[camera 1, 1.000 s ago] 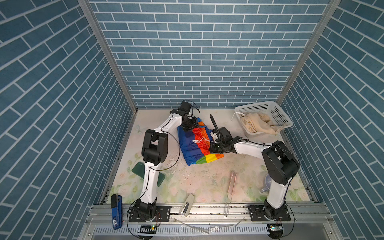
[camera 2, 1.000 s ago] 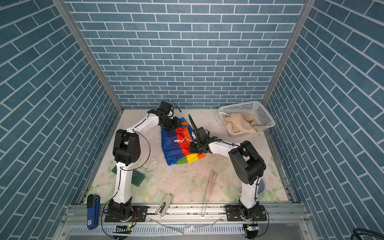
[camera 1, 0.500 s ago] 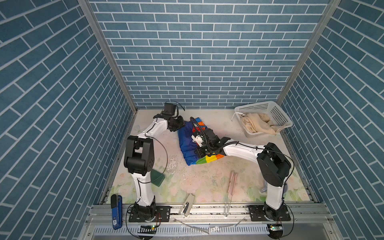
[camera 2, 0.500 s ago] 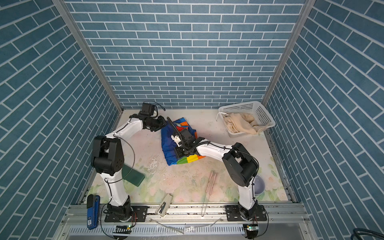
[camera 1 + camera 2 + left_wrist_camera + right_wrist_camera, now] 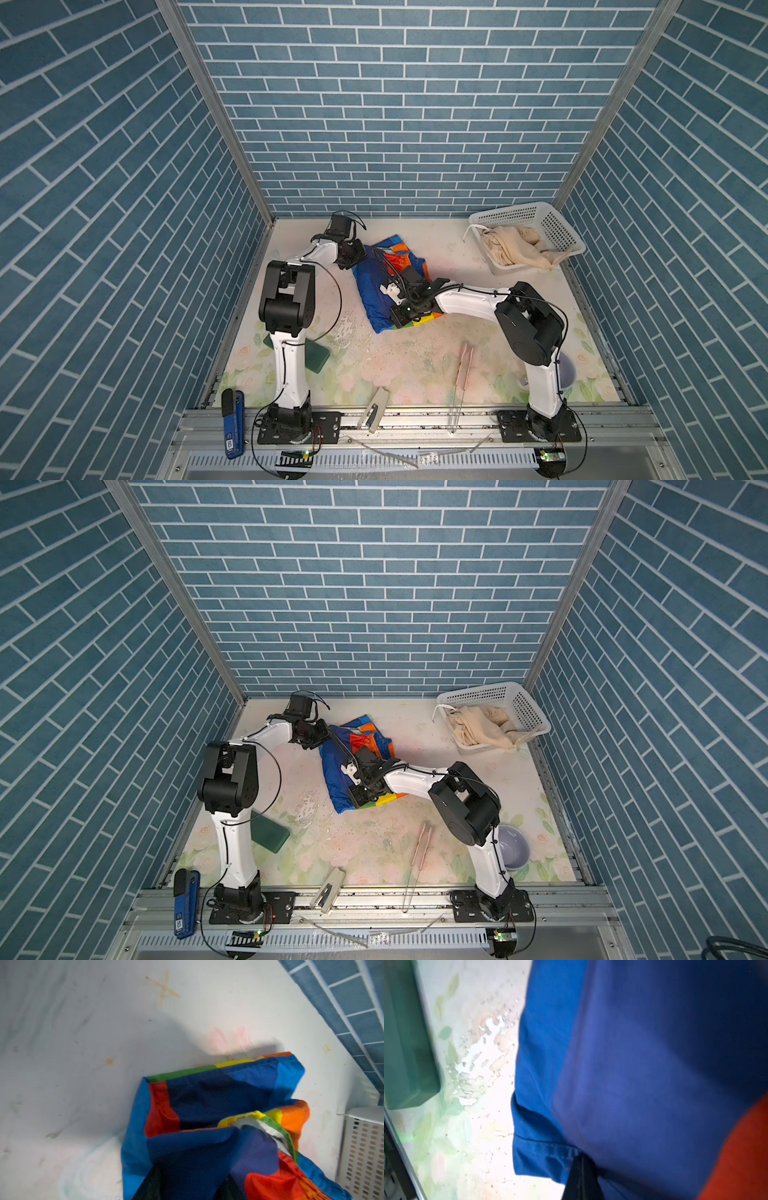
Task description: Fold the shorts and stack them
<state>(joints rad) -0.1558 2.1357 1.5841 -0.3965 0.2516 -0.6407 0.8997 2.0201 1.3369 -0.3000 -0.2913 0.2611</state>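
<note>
Floral tabletop [image 5: 415,365], right fingers [image 5: 581,1178] pinching rainbow shorts [image 5: 374,291]

Even white light falls from overhead in both top views. The table [image 5: 415,365] is bright and washes out pale toward the upper middle of the frame, while the walls [image 5: 104,166] stay a flatter, darker blue. Shadows are faint and soft, tucked close under the arms [image 5: 291,299]. The wide lens splays the side walls outward at the frame edges, and the bottom strip is dimmer. Focus there is crisp. The left wrist view is cooler and greyer, with a broad soft shadow on the table next to the shorts [image 5: 207,1095] and some smear. The right wrist view is blurred in part: near cloth and green block [image 5: 406,1043] look soft, the speckled tabletop fairly sharp.
</note>
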